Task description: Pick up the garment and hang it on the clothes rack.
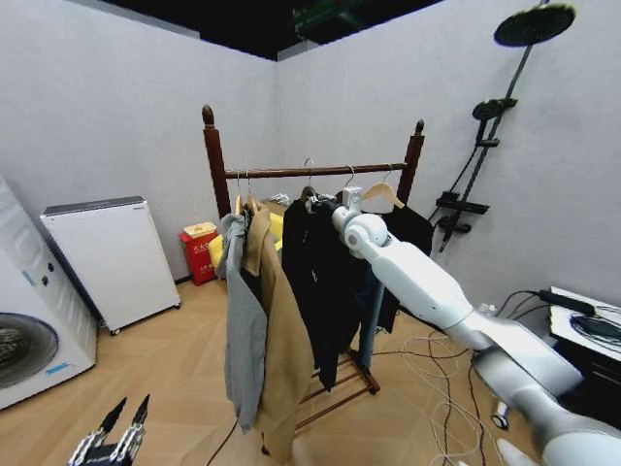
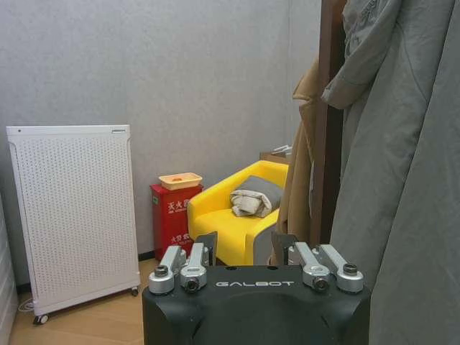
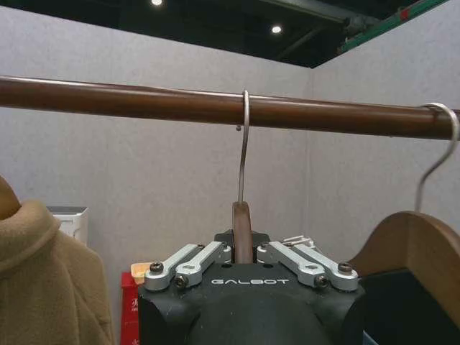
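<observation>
Against grey walls, the garment hangs limp from its hanger hooked over the clothes rack rod; soft, light cloth, so the right gripper rightly pinches the rigid hanger neck, while the left gripper idles low, spread.

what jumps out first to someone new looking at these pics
The right pincer, raised at the clothes rack, grips a wooden hanger whose hook sits over the rod, the black garment hanging below it. The left pincer hangs low, open, near the floor.
</observation>
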### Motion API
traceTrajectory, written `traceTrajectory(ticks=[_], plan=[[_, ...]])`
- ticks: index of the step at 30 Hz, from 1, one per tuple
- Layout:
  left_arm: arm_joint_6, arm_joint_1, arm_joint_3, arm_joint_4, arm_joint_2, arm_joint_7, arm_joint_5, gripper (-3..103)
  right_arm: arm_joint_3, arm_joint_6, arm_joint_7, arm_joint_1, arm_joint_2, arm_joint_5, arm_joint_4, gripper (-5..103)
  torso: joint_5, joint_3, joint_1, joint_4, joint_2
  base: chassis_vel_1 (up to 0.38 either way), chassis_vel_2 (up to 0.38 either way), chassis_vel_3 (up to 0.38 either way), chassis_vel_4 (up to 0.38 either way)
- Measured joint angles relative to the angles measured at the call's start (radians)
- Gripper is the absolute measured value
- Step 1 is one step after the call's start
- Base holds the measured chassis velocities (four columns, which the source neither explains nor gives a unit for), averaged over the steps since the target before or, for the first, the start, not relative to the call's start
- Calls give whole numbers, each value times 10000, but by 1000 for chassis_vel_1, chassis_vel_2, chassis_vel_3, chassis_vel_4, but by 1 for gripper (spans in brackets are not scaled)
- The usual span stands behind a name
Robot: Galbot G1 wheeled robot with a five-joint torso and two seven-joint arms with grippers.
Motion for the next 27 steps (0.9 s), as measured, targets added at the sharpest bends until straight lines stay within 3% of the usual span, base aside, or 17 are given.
traceTrajectory(ticks=[4,6,8,15,18,20,23,24,25,26,27], plan=[[0,0,0,0,0,1,0,46,221,-163,113,-280,-263,186,372,8,-7,-3,-2,6,2,0,0,0,0],[0,0,0,0,0,4,0,46,375,-201,131,-512,-395,298,632,18,0,0,-2,1,1,0,0,0,0],[0,-1,0,0,0,-6,0,46,474,-165,132,-608,-439,293,745,18,1,0,-1,2,1,0,0,0,0],[0,0,1,0,0,-2,0,46,1136,1031,82,-1299,-716,-2,1233,50,-5,-1,-2,4,1,0,0,0,0],[0,0,0,-1,0,-2,0,46,1282,1248,65,-1426,-788,-32,1350,56,-4,0,-2,4,1,0,0,0,0],[0,0,0,-1,0,4,0,46,1936,1525,-100,-1971,-1259,-134,2079,66,-4,0,-1,8,0,0,0,0,0],[0,0,0,0,0,-6,0,46,2678,1583,-299,-2565,-1754,-262,2774,72,-6,1,0,12,-1,0,0,0,0],[0,1,0,0,-1,-8,0,46,3628,1708,-486,-3494,-2403,-405,3613,83,-6,-1,-1,3,1,0,0,0,0],[0,1,0,0,-1,-8,0,46,3628,1708,-486,-3494,-2403,-405,3613,83,-6,-1,-1,3,1,0,0,0,0],[0,0,0,-1,0,-5,0,46,4617,1886,-550,-4683,-3101,-449,4359,88,-1,-1,-1,4,1,0,0,0,0],[0,0,0,-1,0,-5,0,46,4617,1886,-550,-4683,-3101,-449,4359,88,-1,-1,-1,4,1,0,0,0,0]])
